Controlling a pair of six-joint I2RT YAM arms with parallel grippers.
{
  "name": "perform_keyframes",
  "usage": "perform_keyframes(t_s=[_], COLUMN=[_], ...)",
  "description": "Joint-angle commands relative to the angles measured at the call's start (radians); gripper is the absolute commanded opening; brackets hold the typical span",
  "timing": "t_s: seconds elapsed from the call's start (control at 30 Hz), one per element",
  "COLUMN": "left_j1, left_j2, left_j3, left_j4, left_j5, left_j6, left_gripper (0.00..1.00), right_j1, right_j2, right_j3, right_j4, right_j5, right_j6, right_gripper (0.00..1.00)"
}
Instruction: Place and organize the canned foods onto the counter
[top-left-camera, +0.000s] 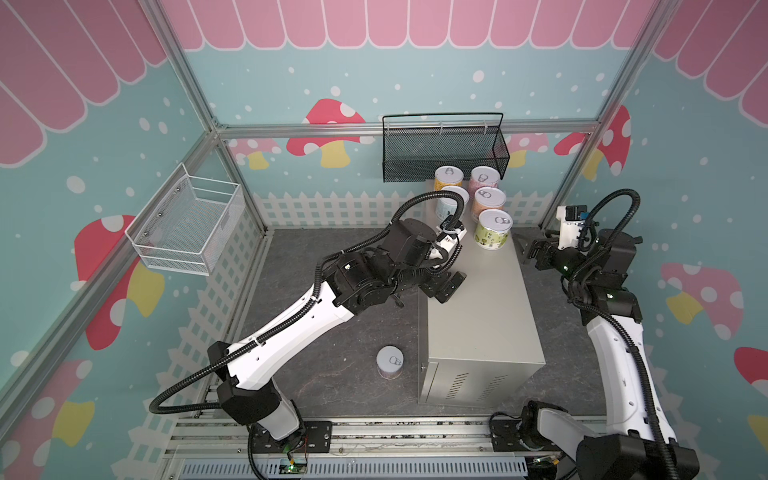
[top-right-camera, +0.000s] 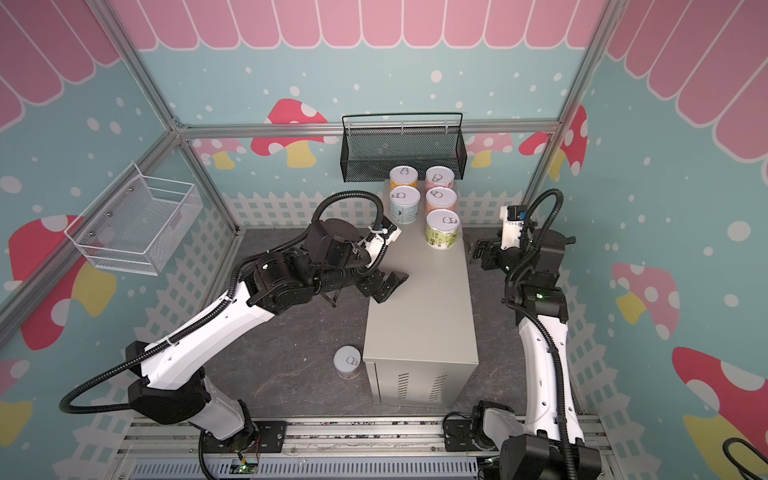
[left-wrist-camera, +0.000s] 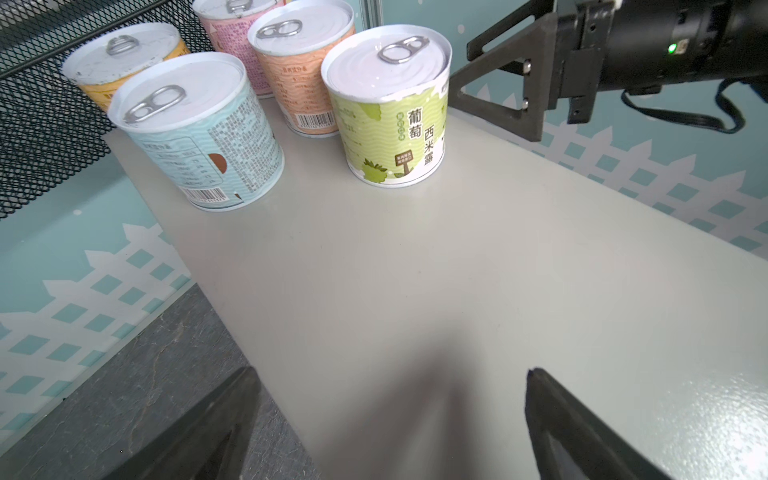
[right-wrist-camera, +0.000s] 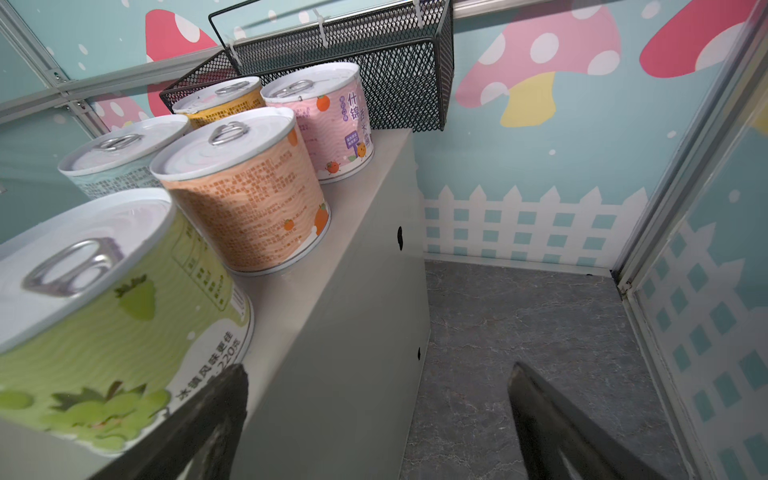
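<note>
Both jaws are hanging released, holding nothing. We are seeing five cans (top-left-camera: 490, 198) standing at the tabletop's (top-left-camera: 478, 299) twelve o'clock end, just beside the black mesh basket (top-left-camera: 444, 153); a sixth can (top-left-camera: 390, 361) is standing on the floor (top-left-camera: 332, 374) at its seven o'clock.

The left arm (top-left-camera: 291, 332) and right arm (top-left-camera: 619, 353) have white shells, black joints and ribbed black cables (top-left-camera: 153, 405). The fingers (left-wrist-camera: 538, 83) are black triangles. A green lamp (left-wrist-camera: 672, 48), perhaps a status light, glows behind them.

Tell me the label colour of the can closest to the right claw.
Pale green with grape artwork; the green can shows best in the left wrist view.
</note>
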Motion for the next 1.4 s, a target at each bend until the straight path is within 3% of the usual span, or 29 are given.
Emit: perform_keyframes(t_s=[0.0, 0.1, 0.27, 0.7, 1.03, 1.37], left_j1=[-0.002, 0.009, 0.082, 0.163, 0.287, 0.4], left_j2=[0.019, 0.026, 0.032, -0.038, -0.234, -0.392], left_j3=[0.028, 0.039, 0.052, -0.033, -0.225, -0.435], left_j4=[0.007, 0.001, -0.021, 0.033, 0.031, 0.007], left_j5=[-0.065, -0.1, -0.036, 0.03, 0.097, 0.16], left_j6=[-0.008, -0.031, -0.105, -0.108, -0.14, -0.197], left_gripper=[0.99, 0.99, 0.99, 0.99, 0.99, 0.99], right_j1=[0.006, 0.007, 0.018, 0.07, 0.266, 0.545], right_j2=[-0.04, -0.051, -0.053, -0.047, 0.017, 0.124], right_j3=[0.044, 0.076, 0.182, 0.386, 0.5, 0.579], right_j4=[-0.039, -0.068, -0.138, -0.254, -0.336, -0.397], right_j5=[0.031, 0.042, 0.066, 0.036, 0.065, 0.238], right_j6=[-0.028, -0.041, -0.077, -0.141, -0.179, -0.205], right_gripper=[0.99, 0.99, 0.99, 0.99, 1.0, 1.0])
